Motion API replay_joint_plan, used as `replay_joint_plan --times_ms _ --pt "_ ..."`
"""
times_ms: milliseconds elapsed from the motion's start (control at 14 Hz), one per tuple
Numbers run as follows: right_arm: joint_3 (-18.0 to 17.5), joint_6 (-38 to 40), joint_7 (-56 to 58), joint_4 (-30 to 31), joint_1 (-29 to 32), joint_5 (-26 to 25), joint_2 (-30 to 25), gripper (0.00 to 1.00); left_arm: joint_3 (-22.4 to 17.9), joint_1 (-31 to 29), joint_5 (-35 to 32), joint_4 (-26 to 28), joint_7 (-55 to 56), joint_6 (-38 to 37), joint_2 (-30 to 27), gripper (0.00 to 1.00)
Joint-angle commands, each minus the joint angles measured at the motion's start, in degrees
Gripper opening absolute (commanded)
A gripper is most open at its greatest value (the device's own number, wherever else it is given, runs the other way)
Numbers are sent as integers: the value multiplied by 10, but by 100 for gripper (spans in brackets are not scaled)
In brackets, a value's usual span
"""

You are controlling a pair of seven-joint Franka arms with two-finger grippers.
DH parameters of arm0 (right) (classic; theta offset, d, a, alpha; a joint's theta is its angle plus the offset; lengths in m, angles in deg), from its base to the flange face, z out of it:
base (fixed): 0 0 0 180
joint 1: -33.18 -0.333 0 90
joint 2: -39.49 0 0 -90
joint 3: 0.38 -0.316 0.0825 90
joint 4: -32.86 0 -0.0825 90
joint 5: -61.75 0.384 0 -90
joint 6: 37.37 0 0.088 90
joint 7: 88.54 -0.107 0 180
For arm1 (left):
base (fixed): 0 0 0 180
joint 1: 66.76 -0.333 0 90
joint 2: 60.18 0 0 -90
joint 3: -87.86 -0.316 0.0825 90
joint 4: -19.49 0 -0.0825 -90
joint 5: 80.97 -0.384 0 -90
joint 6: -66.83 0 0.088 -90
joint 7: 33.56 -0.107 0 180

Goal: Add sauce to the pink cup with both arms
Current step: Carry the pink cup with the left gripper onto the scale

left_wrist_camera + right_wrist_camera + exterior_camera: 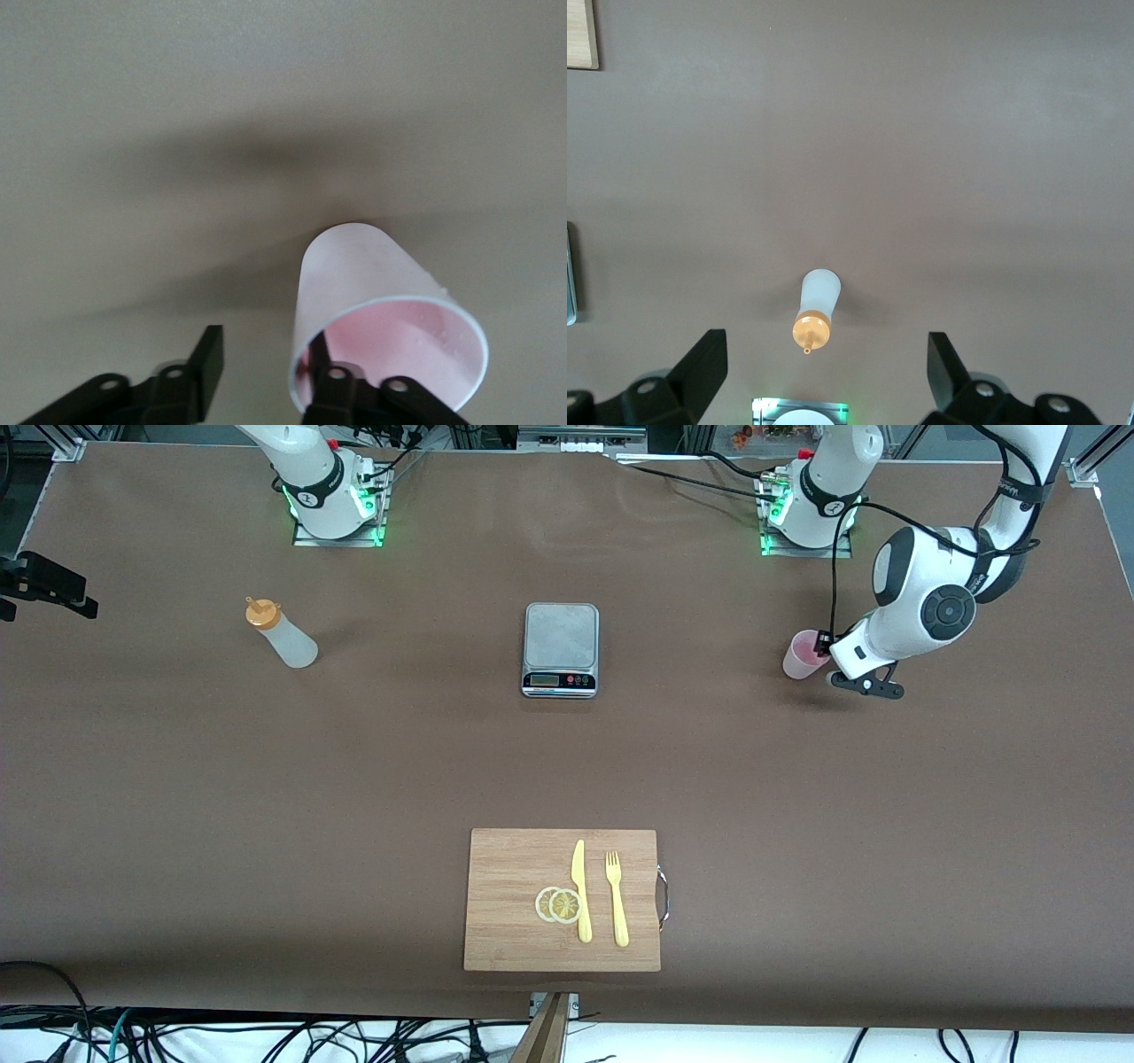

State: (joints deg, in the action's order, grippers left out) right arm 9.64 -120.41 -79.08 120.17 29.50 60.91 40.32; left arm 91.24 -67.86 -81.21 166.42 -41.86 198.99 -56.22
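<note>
The pink cup (804,654) stands on the table toward the left arm's end. My left gripper (833,661) is low beside it and open. In the left wrist view one finger (330,385) is inside the pink cup's (354,274) rim and the other finger (205,359) is outside, well clear of its wall. The sauce bottle (282,636), whitish with an orange nozzle cap, stands toward the right arm's end. My right gripper (826,343) is open and empty, high over the table, with the sauce bottle (815,305) far below it.
A steel scale (561,648) sits mid-table between bottle and cup. A wooden cutting board (514,868) nearer the front camera carries a yellow knife (580,890), a yellow fork (616,899) and lemon slices (558,904).
</note>
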Motion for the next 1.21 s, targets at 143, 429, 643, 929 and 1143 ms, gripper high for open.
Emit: replay_joint_plan --times_ms 143,429,643,929,1143 --pt "0 13 7 -6 -1 0 -5 100 13 0 16 -1 -7 5 -1 0" --pt "0 13 7 -6 -1 0 -5 100 29 5 43 -53 -4 -62 -9 0" --pt "3 13 7 -7 -1 0 -5 100 108 7 77 -136 39 -144 -6 0" --pt "11 16 7 -8 -1 0 -6 100 248 9 78 -264 166 -204 45 0" --pt "18 15 6 -9 -1 3 -6 100 323 46 78 -387 350 -204 157 0"
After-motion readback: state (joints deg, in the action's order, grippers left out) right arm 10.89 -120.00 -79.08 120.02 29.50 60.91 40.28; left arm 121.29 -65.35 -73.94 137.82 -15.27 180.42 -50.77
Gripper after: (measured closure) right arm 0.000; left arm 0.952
